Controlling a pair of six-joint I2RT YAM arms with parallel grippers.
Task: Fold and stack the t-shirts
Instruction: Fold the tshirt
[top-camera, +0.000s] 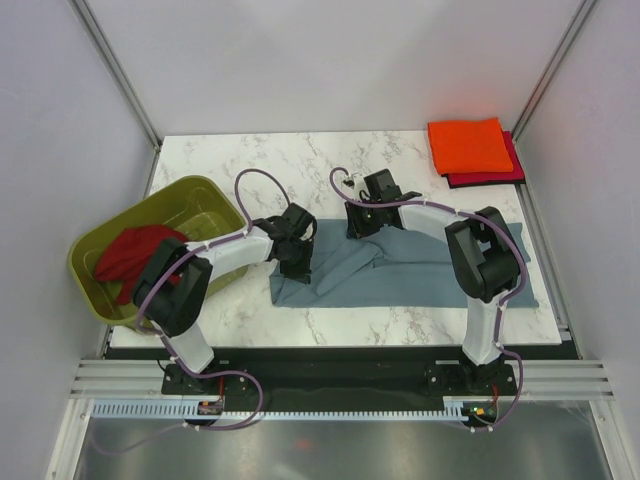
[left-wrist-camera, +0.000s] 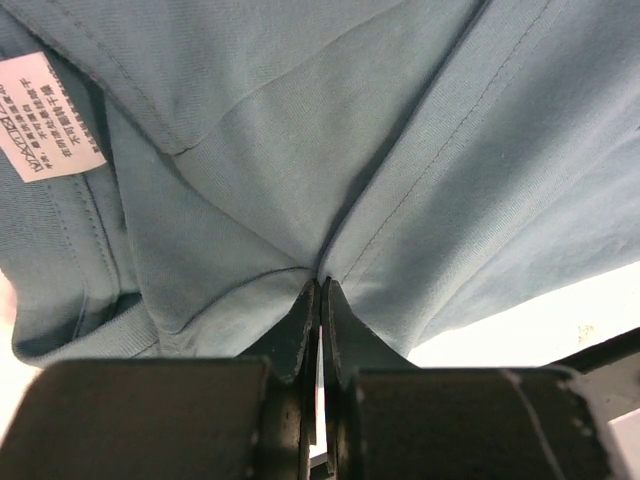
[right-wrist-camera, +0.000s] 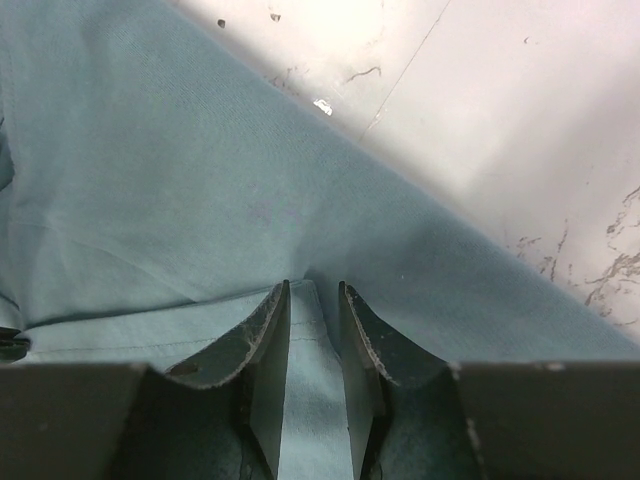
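Observation:
The slate blue-grey t-shirt (top-camera: 420, 270) lies spread and partly bunched on the marble table (top-camera: 250, 160), filling the left wrist view (left-wrist-camera: 420, 150) and most of the right wrist view (right-wrist-camera: 150, 170). My left gripper (top-camera: 295, 262) (left-wrist-camera: 322, 283) is shut on a puckered fold at its left end. At the shirt's far edge my right gripper (top-camera: 360, 228) (right-wrist-camera: 314, 288) has its jaws apart, with a hemmed band of the cloth lying between them. The orange t-shirt (top-camera: 468, 146) sits folded on the magenta-red one (top-camera: 505, 172) at the back right. A dark red t-shirt (top-camera: 135, 255) lies crumpled in the tub.
The olive-green tub (top-camera: 200, 195) stands at the table's left edge, next to my left arm. A white care label (left-wrist-camera: 45, 115) shows by a stitched hem on the blue-grey shirt. Bare marble (right-wrist-camera: 500, 120) shows just beyond the cloth's far edge.

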